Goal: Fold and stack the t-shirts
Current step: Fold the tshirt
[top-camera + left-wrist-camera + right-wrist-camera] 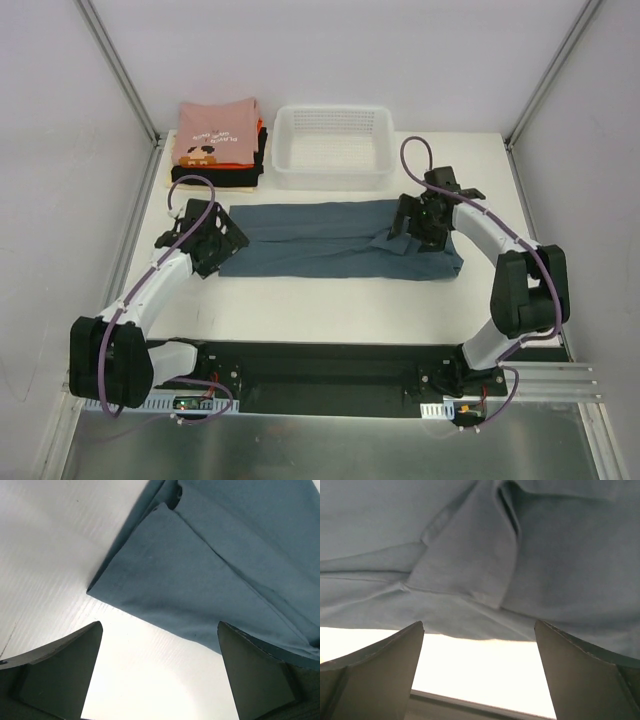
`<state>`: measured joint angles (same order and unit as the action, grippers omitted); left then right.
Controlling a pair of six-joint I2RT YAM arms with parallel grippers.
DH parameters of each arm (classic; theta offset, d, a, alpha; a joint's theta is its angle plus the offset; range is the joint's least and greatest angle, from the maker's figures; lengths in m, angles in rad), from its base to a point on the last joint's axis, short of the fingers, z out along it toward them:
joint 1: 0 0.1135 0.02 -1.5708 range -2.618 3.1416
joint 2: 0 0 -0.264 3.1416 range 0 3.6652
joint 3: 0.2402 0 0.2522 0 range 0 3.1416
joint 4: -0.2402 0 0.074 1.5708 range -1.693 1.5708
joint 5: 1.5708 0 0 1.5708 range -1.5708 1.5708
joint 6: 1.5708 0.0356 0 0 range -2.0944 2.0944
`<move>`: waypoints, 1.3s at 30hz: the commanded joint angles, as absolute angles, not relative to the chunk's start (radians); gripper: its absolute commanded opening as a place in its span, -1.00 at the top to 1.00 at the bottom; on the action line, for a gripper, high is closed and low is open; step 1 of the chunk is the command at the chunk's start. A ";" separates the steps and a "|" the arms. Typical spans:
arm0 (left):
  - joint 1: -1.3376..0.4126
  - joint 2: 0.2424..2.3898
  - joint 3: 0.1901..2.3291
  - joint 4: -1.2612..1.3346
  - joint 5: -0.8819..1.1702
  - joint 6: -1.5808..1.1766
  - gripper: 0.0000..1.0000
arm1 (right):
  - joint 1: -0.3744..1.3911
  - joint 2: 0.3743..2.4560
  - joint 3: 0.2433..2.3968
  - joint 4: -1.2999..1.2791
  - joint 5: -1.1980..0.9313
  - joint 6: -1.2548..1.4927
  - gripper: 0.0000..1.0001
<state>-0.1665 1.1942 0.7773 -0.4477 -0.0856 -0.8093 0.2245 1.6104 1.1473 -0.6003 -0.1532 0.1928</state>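
Left hand [159,627] and right hand [479,625] gaped empty at either end of the slate t-shirt [330,240] — the right hand hid part of its frame-right end; wrist views cropped it.

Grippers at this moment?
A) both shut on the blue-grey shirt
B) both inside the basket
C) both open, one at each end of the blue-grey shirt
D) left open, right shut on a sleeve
C: both wrist views show fingers spread, no cloth between; left gripper at the left end of the blue-grey t-shirt, right gripper at the right end.
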 commanded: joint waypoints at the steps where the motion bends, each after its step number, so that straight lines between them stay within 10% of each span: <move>1: -0.164 1.112 0.749 -0.419 -0.034 -0.769 -0.99 | 0.241 1.658 1.175 -0.486 -0.224 0.195 -0.93; 28: -0.164 0.983 0.704 -0.420 -0.061 -0.742 -0.99 | 0.354 1.987 1.663 -0.462 -0.140 0.206 -0.93; 39: -0.164 1.026 0.729 -0.417 -0.012 -0.750 -0.99 | 0.354 1.772 1.379 -0.485 -0.031 0.141 -0.93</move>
<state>-0.1665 0.9993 0.7071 -0.4297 -0.0570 -0.7650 0.3523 1.8832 1.4563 -0.4679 -0.0666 0.1677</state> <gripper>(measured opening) 0.992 0.966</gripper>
